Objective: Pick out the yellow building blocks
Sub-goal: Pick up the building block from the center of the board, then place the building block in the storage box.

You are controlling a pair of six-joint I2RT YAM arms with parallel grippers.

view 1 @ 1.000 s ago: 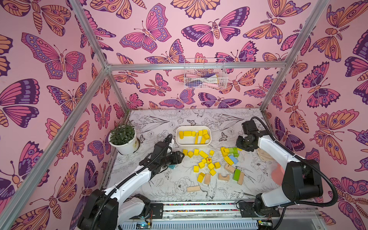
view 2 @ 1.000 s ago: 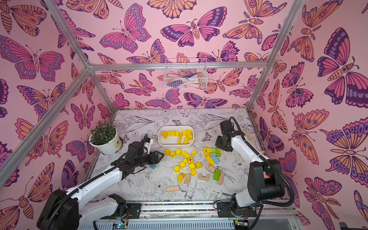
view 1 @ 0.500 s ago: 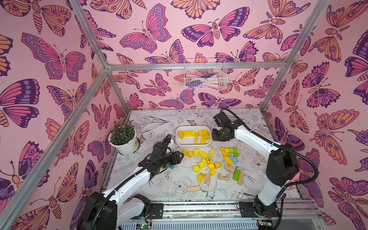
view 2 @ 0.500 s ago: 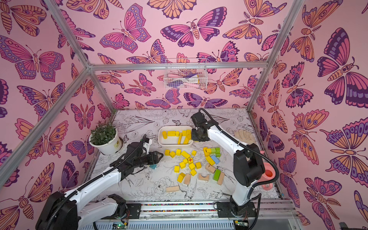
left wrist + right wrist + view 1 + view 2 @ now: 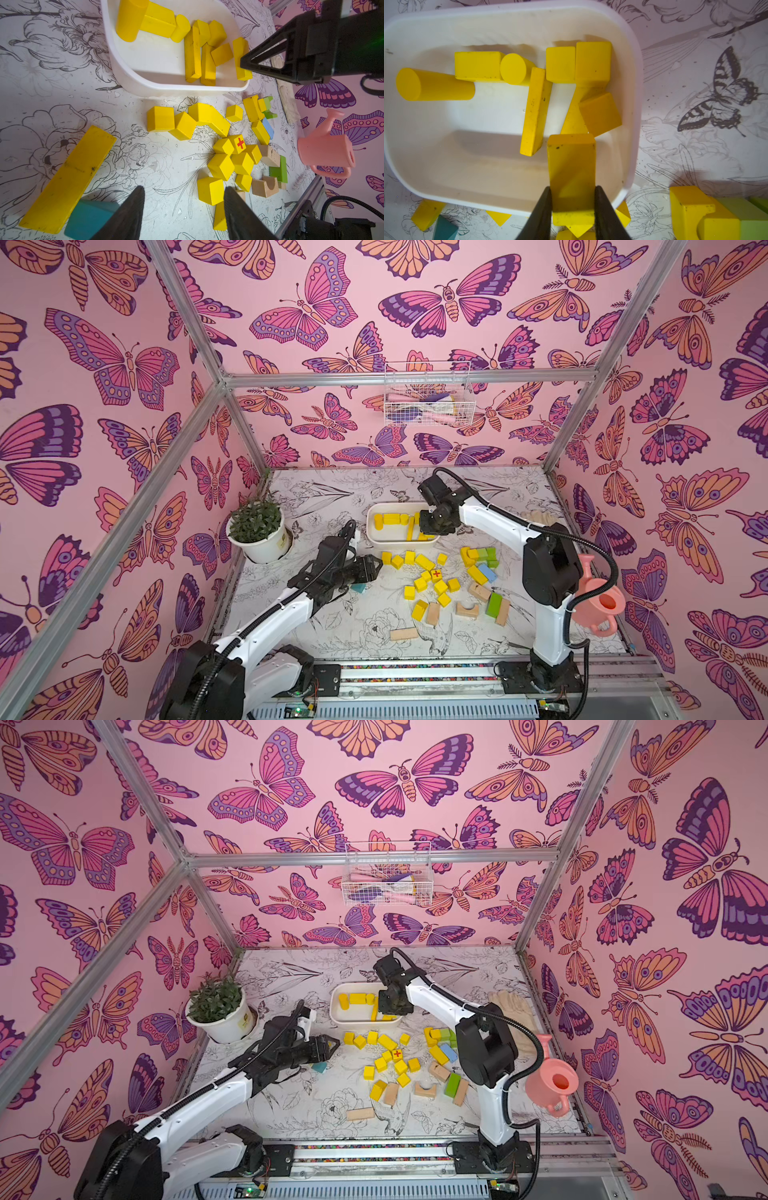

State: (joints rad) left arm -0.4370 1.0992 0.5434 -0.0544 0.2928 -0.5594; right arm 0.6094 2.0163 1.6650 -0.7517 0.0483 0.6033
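Yellow block, pinched by right gripper

Roughly twenty-five yellow building blocks, five tan blocks, one white tray, one potted plant.

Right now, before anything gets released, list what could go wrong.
1. The right end effector holds a yellow block close to the tray rim; dropped there, it may hit the rim or the blocks inside and tumble out.
2. The left end effector hangs open by a teal block beside a yellow plank; it might catch the teal one instead.
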